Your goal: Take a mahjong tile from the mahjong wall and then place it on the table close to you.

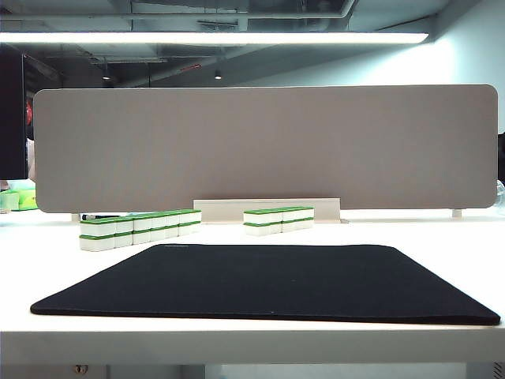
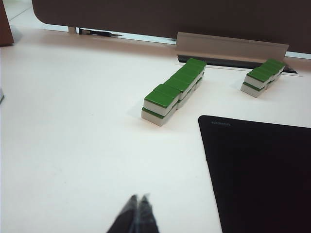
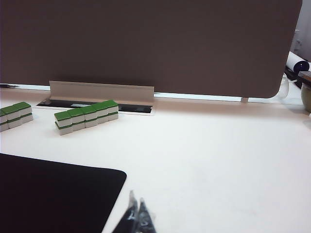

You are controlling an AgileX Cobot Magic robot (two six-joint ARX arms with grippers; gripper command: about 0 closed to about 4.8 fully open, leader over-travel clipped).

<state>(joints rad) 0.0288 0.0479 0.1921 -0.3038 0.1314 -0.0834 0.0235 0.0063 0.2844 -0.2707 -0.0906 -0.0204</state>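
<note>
the black mat [image 1: 268,280] is lying nearest; both the left gripper [image 2: 137,206] and the right gripper [image 3: 136,208] are being held clenched, empty, above the table [image 1: 442,237]. the approach is being begun; the left gripper must be unclenched and brought to the mahjong wall [image 1: 140,227].

Bright overhead strip light [image 1: 213,37]; white table [image 1: 252,343] glares, wrist views soft.

- Wide grey fabric divider panel with rounded corners [image 1: 268,148] stands upright along the counter's far edge.
- Long white ceiling light strip [image 1: 213,37] glows overhead.
- Dark exposed ceiling with pipes [image 1: 237,9].
- Pale wall [image 1: 473,55] at right.
</note>
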